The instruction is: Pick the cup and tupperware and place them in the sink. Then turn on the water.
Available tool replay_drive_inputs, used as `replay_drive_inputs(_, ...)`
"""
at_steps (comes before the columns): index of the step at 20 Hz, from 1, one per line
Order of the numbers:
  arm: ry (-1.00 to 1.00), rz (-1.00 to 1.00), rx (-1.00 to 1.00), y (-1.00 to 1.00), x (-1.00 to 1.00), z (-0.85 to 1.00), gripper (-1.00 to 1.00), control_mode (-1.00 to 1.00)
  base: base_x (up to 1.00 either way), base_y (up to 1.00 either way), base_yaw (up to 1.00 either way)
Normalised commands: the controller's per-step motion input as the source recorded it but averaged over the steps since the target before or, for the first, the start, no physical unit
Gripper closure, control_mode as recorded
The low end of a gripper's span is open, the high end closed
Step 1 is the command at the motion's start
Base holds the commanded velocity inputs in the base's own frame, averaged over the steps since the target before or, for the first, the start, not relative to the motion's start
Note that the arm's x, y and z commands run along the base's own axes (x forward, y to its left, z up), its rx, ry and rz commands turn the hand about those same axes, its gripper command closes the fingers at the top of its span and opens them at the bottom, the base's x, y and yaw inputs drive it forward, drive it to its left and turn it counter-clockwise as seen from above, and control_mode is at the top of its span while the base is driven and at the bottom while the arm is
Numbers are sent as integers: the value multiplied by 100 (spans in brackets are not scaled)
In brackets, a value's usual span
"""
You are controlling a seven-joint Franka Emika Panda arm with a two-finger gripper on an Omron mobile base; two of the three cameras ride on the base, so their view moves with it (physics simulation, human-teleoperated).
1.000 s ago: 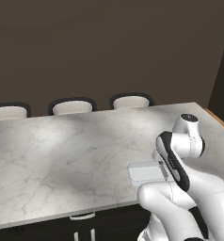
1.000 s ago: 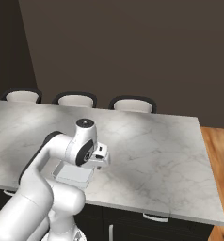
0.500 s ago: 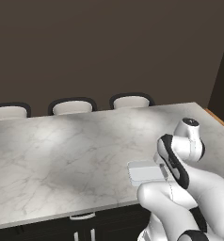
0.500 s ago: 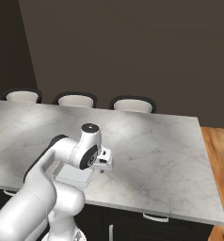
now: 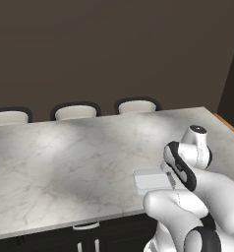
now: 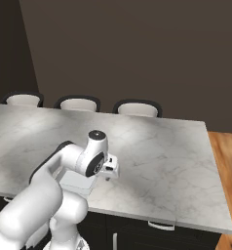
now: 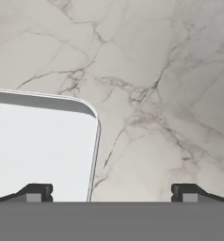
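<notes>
The tupperware (image 5: 152, 179) lies flat and upright on the marble counter (image 5: 65, 162), close to the counter's near edge and toward its right-hand end as seen from the left base view; it sits just in front of the robot's base, which suits a reach from above. The gripper (image 7: 111, 192) hangs directly over the container's edge zone, pointing down at the counter. In the hand view its jaws stand wide apart and hold nothing: one fingertip (image 7: 35, 193) sits over the pale interior of the container, the other over bare marble, so the long side wall and rounded rim corner lie between them. This straddle is judged to be the setup for a pinch on the thin wall, since the container body looks too wide to span whole. The gripper appears above the rim, not in contact with it. In the right base view the arm's wrist (image 6: 96, 156) covers only part of the container. Three chair backs (image 5: 75, 110) line the counter's far edge.
</notes>
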Motion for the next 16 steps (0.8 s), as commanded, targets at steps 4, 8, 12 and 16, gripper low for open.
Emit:
replay_drive_inputs(4, 1, 0, 0, 0, 0, -22, -100, -100, 0, 0, 0)
replay_drive_inputs(8, 7, 0, 0, 5, 0, -18, -100, -100, 0, 0, 0)
replay_drive_inputs(12, 8, 0, 0, 9, 0, -12, -100, -100, 0, 0, 0)
replay_drive_inputs(16, 7, 0, 0, 6, 0, -10, -100, -100, 0, 0, 0)
